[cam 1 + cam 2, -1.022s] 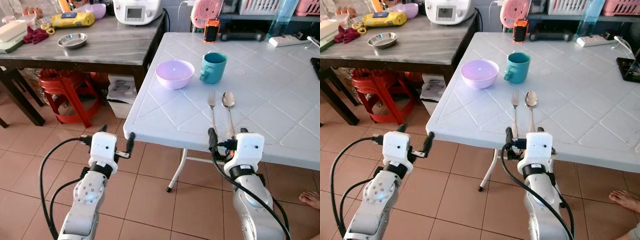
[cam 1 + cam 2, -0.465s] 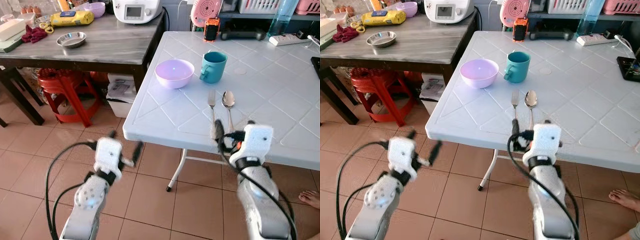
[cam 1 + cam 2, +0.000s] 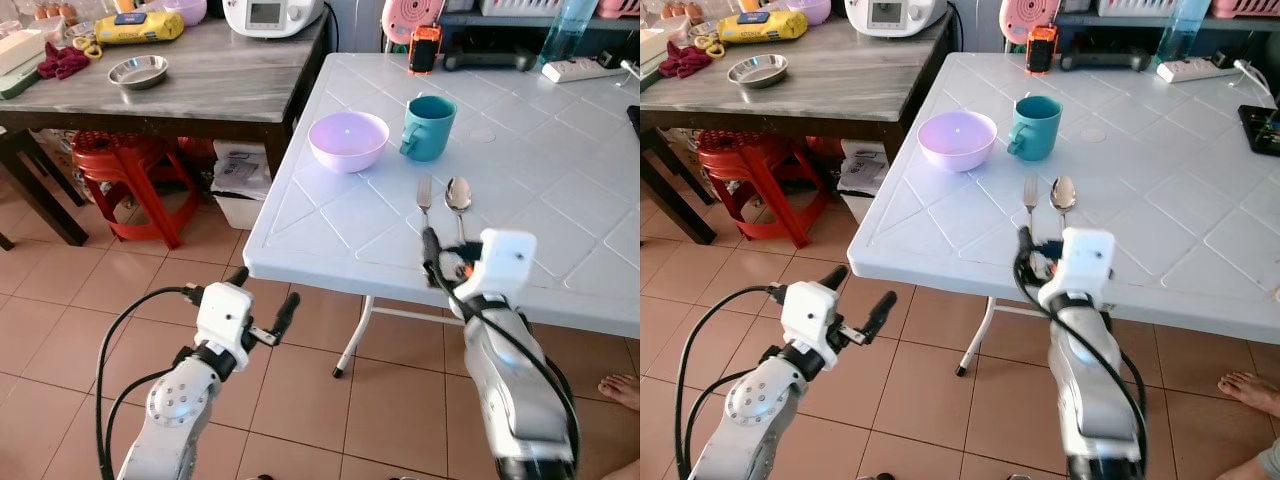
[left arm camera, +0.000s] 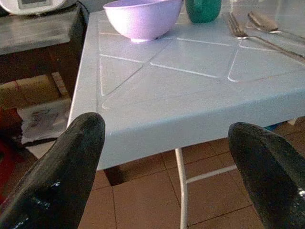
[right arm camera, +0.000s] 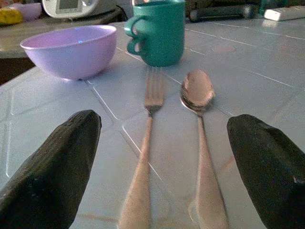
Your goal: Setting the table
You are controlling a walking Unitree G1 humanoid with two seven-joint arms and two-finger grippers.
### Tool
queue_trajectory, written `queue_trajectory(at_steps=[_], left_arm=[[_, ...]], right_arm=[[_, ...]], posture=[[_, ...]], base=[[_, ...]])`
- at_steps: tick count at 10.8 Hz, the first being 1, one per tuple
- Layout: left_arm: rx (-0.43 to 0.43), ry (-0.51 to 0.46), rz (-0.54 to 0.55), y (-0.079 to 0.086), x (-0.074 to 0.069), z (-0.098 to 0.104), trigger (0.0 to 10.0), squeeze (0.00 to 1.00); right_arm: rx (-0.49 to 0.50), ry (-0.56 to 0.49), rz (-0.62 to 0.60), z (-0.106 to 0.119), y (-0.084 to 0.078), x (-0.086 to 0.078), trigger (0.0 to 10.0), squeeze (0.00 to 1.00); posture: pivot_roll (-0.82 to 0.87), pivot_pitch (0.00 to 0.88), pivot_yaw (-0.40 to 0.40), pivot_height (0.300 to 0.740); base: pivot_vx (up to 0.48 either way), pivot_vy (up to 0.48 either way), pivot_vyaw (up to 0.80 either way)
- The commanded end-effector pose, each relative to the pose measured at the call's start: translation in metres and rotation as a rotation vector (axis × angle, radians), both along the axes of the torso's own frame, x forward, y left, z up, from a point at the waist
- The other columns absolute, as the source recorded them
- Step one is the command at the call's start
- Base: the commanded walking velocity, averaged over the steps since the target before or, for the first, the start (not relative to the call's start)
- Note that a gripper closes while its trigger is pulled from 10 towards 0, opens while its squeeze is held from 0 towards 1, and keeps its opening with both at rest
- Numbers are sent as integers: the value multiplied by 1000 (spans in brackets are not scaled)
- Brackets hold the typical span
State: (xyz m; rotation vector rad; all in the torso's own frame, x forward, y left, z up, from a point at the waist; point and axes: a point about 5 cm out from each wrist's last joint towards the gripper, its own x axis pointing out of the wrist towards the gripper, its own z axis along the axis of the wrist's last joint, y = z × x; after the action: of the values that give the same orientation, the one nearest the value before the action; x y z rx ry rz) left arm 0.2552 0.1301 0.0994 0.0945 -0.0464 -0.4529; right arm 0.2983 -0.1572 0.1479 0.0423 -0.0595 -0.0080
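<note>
Where cutlery lies — bowl (image 3: 348, 140), mug (image 3: 429, 127)

I see the white table (image 3: 330, 225) as moulded plastic, its top matt and smooth with raised diagonal ribs. On it, beyond the fork, the lilac bowl (image 3: 348, 140) looks like glossy plastic with a small bright highlight inside. The teal mug (image 3: 430, 128) beside the bowl has a duller, satin glaze. The fork (image 5: 145, 138) and spoon (image 5: 199, 124) are polished metal, the spoon's bowl mirror-bright. Left of the white table, the side table (image 3: 200, 85) has a grey stone-patterned top, and the little dish (image 3: 138, 71) on it is shiny steel. Under it, the red stool (image 3: 125, 165) looks like plastic. The floor (image 3: 60, 300) is matt terracotta tile.
</note>
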Motion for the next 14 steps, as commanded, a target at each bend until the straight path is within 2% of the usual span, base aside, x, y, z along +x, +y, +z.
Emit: queue_trajectory(at_steps=[1,2,3,5,7,12,14], left_arm=[[0,-10,9,3,2,4,10000,0],[-31,-63,122,11,13,19,10000,0],[-47,-80,154,14,19,26,10000,0],[-61,-89,157,16,22,29,10000,0],[-63,-82,166,16,24,28,10000,0],[-70,-73,156,13,23,27,10000,0],[-72,-69,150,12,25,27,10000,0]], right_arm=[[-17,-3,23,1,3,2,10000,0],[-49,-29,36,4,4,0,10000,0],[-46,-26,30,2,3,-3,10000,0],[-56,-40,46,3,4,-3,10000,0],[-99,-99,93,12,12,-3,10000,0],[-104,-99,82,10,10,-4,10000,0],[-107,-99,59,10,7,-6,10000,0]], posture=[[-18,154,85,740],[-19,153,84,740],[-21,154,83,740],[-27,157,84,740],[-28,155,85,740],[-32,160,87,740],[-36,162,88,740]], base=[[0,0,0],[0,0,0],[0,0,0],[0,0,0],[0,0,0],[0,0,479],[0,0,0]])
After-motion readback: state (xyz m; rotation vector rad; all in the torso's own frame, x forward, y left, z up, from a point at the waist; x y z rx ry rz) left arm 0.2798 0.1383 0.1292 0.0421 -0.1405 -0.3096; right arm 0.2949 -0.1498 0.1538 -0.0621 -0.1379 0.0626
